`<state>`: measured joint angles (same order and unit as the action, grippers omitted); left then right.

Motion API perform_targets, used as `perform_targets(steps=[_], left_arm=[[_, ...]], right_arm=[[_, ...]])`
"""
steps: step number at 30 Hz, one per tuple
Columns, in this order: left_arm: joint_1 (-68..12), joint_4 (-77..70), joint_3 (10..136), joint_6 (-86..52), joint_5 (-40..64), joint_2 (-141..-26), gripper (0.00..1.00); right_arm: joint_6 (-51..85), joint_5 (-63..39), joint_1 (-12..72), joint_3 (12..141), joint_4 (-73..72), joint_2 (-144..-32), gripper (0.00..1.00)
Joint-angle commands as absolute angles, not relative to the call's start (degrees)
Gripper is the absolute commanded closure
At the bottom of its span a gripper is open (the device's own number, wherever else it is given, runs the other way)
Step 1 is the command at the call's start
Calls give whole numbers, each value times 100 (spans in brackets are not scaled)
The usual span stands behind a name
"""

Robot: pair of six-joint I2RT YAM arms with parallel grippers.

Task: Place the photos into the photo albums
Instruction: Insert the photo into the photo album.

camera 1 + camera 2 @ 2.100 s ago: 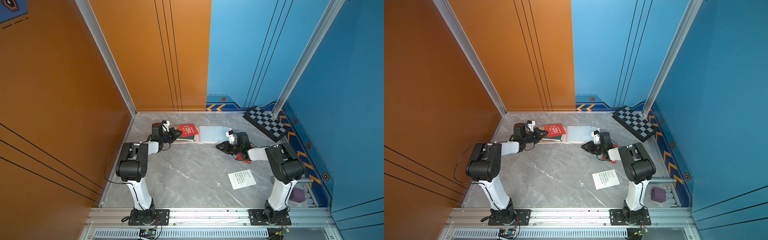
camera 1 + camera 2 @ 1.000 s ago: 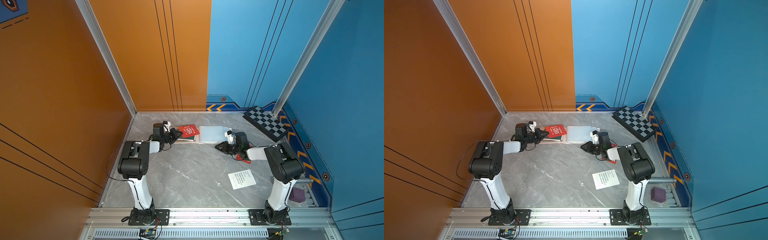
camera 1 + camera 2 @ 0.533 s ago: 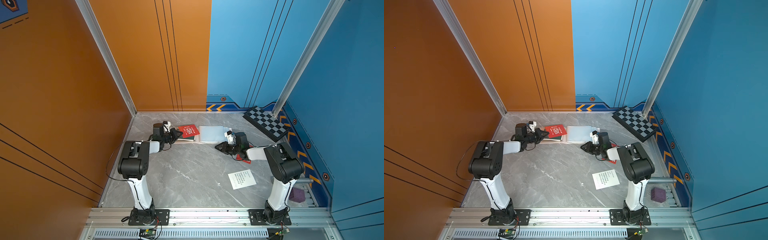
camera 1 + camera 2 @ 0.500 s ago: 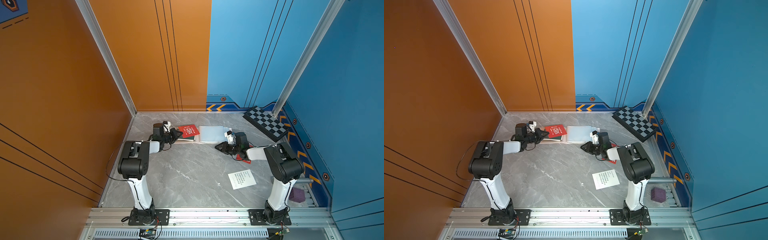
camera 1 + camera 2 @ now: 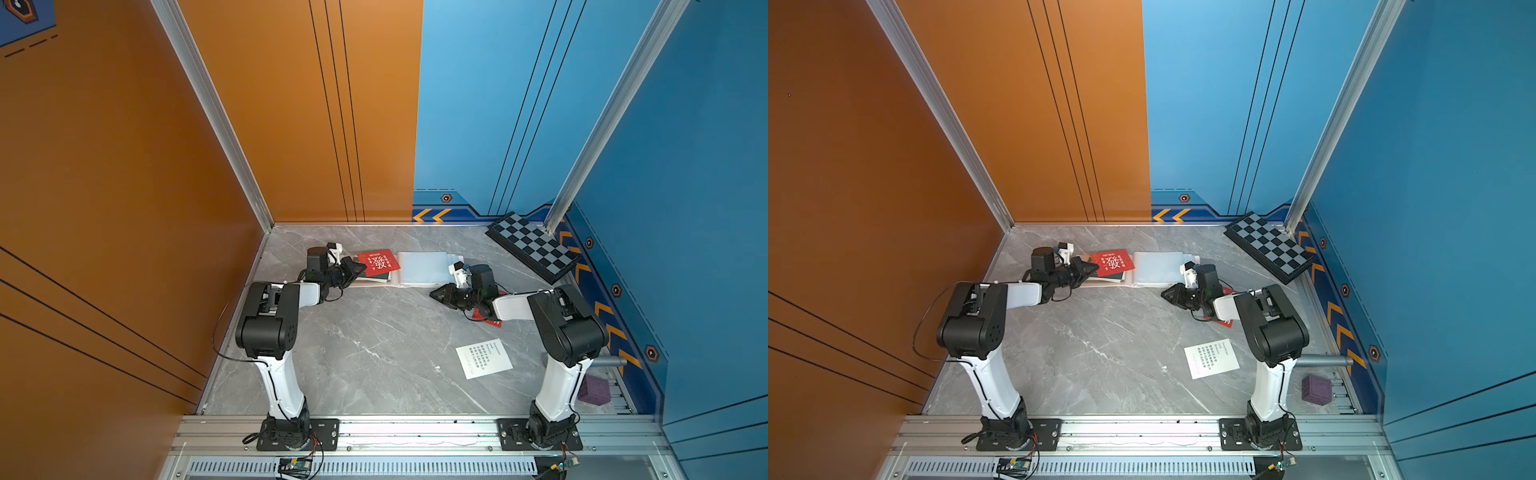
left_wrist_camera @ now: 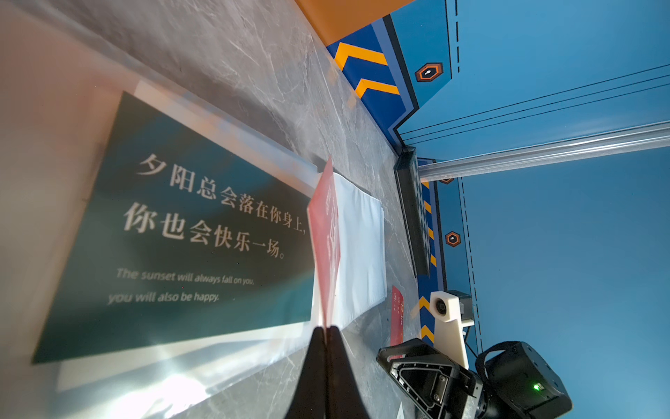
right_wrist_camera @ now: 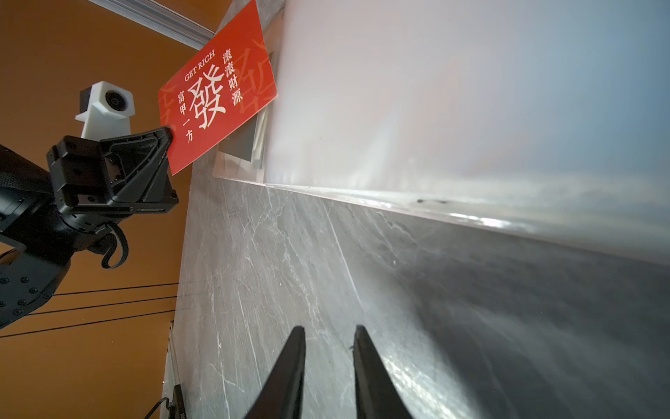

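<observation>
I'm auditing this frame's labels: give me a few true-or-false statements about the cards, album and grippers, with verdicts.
1. The left gripper pinches the red card. True.
2. The right gripper holds a white card. False: its jaws stand apart and empty; the white card lies on the table.
3. The dark green card lies on the open album. True.
4. The checkered board lies between the two grippers. False: it sits in the far right corner.

Looks like a robotics lab: orange panel wall (image 5: pixel 124 166), blue panel wall (image 5: pixel 498 104), white-and-black robot arms (image 5: pixel 270 316) bolted to silver aluminium rail (image 5: pixel 415 428).
</observation>
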<state>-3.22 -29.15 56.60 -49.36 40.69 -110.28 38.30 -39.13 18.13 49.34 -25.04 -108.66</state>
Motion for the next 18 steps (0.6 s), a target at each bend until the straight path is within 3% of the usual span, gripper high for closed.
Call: perform_targets(steps=[1, 18], left_arm=[[-384, -2944, 5508, -4738, 4096, -10913, 100], [-448, -2944, 5404, -4791, 4222, -10973, 100]], right_arm=[[3676, -3846, 1872, 5054, -2364, -10962, 74], [3656, -3832, 1874, 5057, -2329, -10952, 74]])
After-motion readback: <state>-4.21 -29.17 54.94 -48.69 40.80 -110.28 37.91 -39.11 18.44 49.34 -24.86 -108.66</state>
